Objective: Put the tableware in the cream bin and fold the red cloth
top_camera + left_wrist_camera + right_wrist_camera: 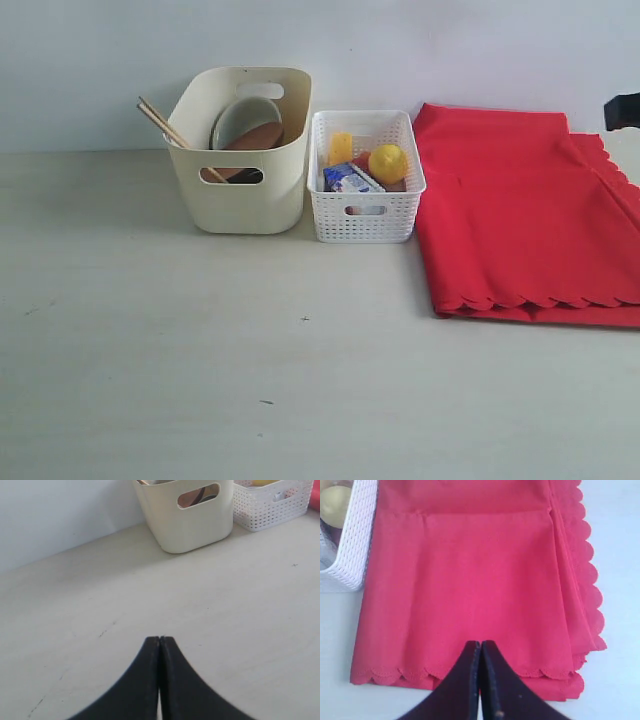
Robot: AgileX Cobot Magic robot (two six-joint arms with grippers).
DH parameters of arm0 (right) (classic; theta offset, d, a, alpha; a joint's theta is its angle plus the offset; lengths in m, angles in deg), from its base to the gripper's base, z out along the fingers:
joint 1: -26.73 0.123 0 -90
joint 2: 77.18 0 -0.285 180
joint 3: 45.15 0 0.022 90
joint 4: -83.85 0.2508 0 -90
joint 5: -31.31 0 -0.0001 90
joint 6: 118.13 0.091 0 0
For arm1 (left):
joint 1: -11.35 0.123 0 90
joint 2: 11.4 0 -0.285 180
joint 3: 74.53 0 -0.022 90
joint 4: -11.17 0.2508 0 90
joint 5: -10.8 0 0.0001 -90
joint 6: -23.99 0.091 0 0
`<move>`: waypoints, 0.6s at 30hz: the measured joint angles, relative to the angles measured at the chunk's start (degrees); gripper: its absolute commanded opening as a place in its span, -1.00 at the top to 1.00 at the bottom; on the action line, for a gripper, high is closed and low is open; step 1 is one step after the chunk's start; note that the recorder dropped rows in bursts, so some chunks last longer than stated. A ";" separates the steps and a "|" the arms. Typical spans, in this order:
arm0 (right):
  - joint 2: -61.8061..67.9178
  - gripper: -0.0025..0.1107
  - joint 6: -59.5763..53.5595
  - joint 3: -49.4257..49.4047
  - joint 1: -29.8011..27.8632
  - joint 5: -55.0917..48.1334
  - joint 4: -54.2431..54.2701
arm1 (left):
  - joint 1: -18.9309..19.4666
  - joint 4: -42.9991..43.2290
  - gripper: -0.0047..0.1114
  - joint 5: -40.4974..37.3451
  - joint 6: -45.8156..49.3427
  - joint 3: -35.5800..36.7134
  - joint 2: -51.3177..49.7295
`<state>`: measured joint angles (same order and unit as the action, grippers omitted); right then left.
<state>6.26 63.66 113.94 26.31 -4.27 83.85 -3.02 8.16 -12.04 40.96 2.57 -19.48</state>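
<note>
Red cloth (520, 210) folded flat, scalloped hems stacked, on tabletop (200, 380) just beside white lattice basket (365, 215); right fingers (465, 685) pressed together, empty, over its hem; left fingers (145, 685) likewise closed, empty, over tabletop.

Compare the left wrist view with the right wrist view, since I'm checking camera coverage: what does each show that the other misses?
Only the left wrist view shows the tall cream plastic bin and the shut left gripper. Only the right wrist view shows the folded bright red fabric cloth with its scalloped edges, and the shut right gripper. Both share the white perforated plastic basket and the pale tabletop; the left view catches just a red sliver at its edge.
</note>
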 measured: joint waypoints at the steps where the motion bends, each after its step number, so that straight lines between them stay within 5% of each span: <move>1: -2.51 0.96 0.00 -1.66 0.00 0.09 0.00 | 0.00 0.00 0.92 0.00 0.00 0.00 0.00; 18: -33.40 0.96 -1.79 -19.49 0.00 3.58 5.91 | 0.66 0.00 0.92 0.13 0.00 0.00 0.00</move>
<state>-27.14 61.87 94.46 26.31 -0.69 89.76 -2.36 8.16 -11.92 40.96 2.57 -19.48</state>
